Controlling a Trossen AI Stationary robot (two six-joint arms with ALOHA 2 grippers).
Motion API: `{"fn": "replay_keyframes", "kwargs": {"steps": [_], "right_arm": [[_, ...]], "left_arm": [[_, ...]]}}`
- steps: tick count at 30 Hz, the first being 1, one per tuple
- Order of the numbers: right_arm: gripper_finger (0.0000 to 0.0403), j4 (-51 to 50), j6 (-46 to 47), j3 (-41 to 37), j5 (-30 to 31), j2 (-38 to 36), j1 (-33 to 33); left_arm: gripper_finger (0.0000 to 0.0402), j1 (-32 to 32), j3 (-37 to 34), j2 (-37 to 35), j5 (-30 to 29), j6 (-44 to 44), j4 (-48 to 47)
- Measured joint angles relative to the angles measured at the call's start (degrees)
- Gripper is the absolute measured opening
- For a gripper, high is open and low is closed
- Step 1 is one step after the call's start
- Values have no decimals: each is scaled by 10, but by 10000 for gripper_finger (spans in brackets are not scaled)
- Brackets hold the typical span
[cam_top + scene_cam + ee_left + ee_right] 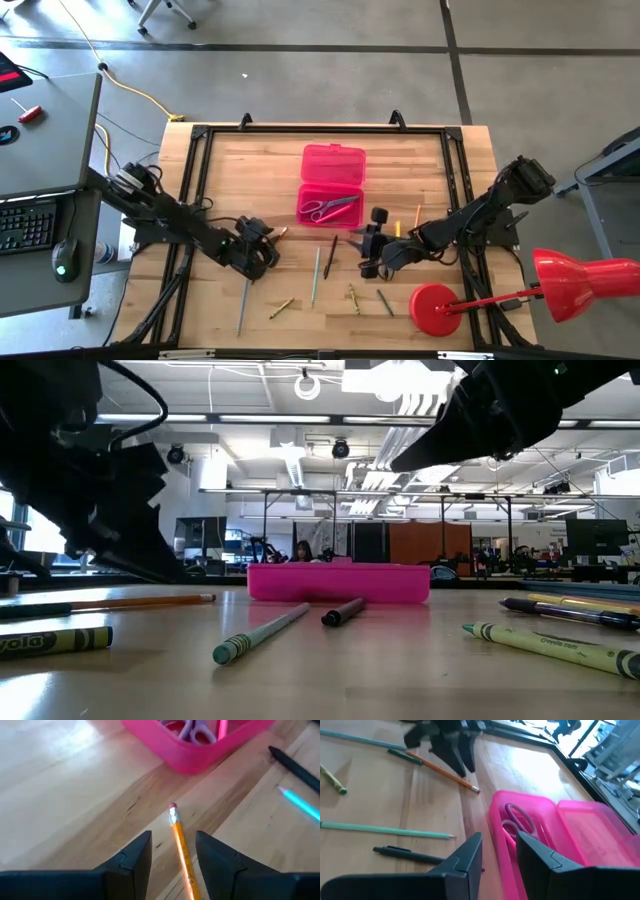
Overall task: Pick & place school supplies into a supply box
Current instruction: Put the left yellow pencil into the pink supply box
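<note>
1. The pink box (331,184) stands open at the middle of the wooden table (230,170), toward the far side, with its lid (334,162) folded back away from the arms.
2. Inside the box lie scissors (332,207) with purple handles, and a pink stick beside them shows in the left wrist view.
3. The left gripper (262,243) is low over the table, left of the box and nearer than it. Its fingers (135,857) are apart and grasp nothing.
4. An orange pencil (181,847) lies on the table between these open fingers, with its eraser end pointing toward the box. I cannot tell if a finger touches it.
5. The right gripper (371,243) is at the right of the box, near its front right corner. Its fingers (465,857) are also spread, and nothing is between them.
6. In front of the box, between the two grippers, lie a light green pencil (315,276) and a dark pen (329,256), side by side but apart.
7. Nearer the front edge there are a grey pencil (242,307), a short yellow crayon (281,308), another yellow crayon (353,297) and a small dark green pencil (385,301).
8. A red lamp (583,276) stands at the right front corner of the table, its round base (436,309) on the wood.
</note>
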Motion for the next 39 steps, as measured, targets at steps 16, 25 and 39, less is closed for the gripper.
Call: {"fn": "replay_keyframes", "kwargs": {"steps": [16, 25, 39], "right_arm": [[98, 26, -9, 0, -40, 0, -23], [98, 26, -8, 0, -68, 0, -30], [98, 27, -8, 0, -68, 0, -30]], "left_arm": [[184, -1, 1, 68, -13, -30, 30], [184, 0, 0, 69, -17, -26, 53], [184, 0, 2, 94, -22, -30, 47]]}}
